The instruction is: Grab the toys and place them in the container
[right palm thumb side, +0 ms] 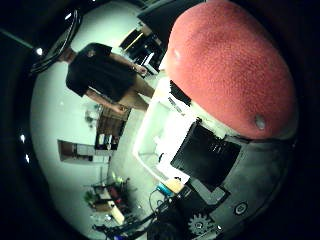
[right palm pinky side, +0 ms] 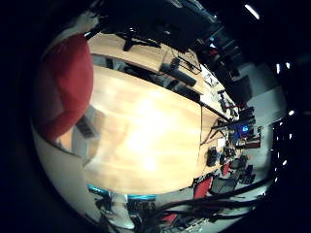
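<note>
A red plush toy with a fuzzy surface sits right against my palm and fills much of the thumb side view. It also shows as a red mass above the wooden table. My right hand is shut on it, with black finger parts curled up against the toy's underside. Under the toy and the fingers lies a white container, its rim showing and something pale inside.
The light wooden table stretches out under the hand. A second desk with black equipment stands behind it. Red and black chairs and clutter stand on the floor past the table's edge.
</note>
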Tool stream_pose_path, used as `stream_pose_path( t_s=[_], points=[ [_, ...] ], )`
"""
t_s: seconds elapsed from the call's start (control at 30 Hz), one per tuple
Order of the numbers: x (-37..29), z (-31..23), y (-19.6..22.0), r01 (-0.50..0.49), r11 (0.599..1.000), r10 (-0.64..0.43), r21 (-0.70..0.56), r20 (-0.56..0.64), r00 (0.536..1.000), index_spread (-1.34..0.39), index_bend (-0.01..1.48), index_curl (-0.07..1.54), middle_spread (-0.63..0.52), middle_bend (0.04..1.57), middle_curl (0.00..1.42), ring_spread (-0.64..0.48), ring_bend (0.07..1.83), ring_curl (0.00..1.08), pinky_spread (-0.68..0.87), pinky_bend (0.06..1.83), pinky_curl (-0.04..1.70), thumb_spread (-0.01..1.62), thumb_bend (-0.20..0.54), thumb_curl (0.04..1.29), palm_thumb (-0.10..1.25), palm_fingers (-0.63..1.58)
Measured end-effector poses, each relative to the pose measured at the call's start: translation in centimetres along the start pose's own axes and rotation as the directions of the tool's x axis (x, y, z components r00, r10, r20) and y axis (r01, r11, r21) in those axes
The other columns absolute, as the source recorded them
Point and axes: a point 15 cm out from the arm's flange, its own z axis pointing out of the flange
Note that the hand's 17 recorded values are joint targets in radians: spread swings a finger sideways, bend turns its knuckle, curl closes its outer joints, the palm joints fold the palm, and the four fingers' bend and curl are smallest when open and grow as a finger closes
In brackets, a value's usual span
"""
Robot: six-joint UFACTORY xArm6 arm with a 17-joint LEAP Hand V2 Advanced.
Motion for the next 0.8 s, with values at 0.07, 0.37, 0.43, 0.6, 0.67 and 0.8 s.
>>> stream_pose_path(
  t_s=[0.07, 0.37, 0.43, 0.6, 0.67, 0.8],
  points=[
    [-2.4, 0.6, -0.3, 0.025, 1.000, -0.025, -0.009, 0.016, 1.000, -0.27, 1.07, 0.60, -0.17, 1.22, 0.61, -0.21, 1.36, 0.51, -0.30, 1.23, 0.58, 1.34, -0.009, 0.33, 0.76, 1.27],
    [-9.6, 3.8, -0.5, 0.124, 0.990, -0.120, -0.066, 0.062, 0.991, -0.27, 1.06, 0.61, -0.17, 1.22, 0.60, -0.21, 1.37, 0.50, -0.31, 1.23, 0.59, 1.35, -0.009, 0.33, 0.76, 1.27],
    [-10.4, 4.4, -0.5, 0.142, 0.987, -0.138, -0.075, 0.054, 0.989, -0.27, 1.06, 0.61, -0.17, 1.23, 0.60, -0.21, 1.37, 0.50, -0.31, 1.23, 0.59, 1.35, -0.009, 0.33, 0.76, 1.27],
    [-12.8, 5.2, -0.3, 0.184, 0.979, -0.180, -0.090, 0.049, 0.982, -0.27, 1.05, 0.61, -0.18, 1.23, 0.60, -0.21, 1.37, 0.50, -0.31, 1.23, 0.59, 1.35, -0.008, 0.33, 0.77, 1.27],
    [-13.0, 5.5, -0.3, 0.189, 0.978, -0.184, -0.094, 0.051, 0.982, -0.27, 1.05, 0.61, -0.18, 1.22, 0.60, -0.21, 1.37, 0.50, -0.31, 1.23, 0.59, 1.35, -0.008, 0.33, 0.77, 1.27],
    [-13.4, 5.8, -0.2, 0.195, 0.976, -0.190, -0.100, 0.054, 0.980, -0.27, 1.04, 0.61, -0.18, 1.23, 0.60, -0.21, 1.37, 0.50, -0.32, 1.23, 0.59, 1.35, -0.009, 0.33, 0.77, 1.27]
  ],
)
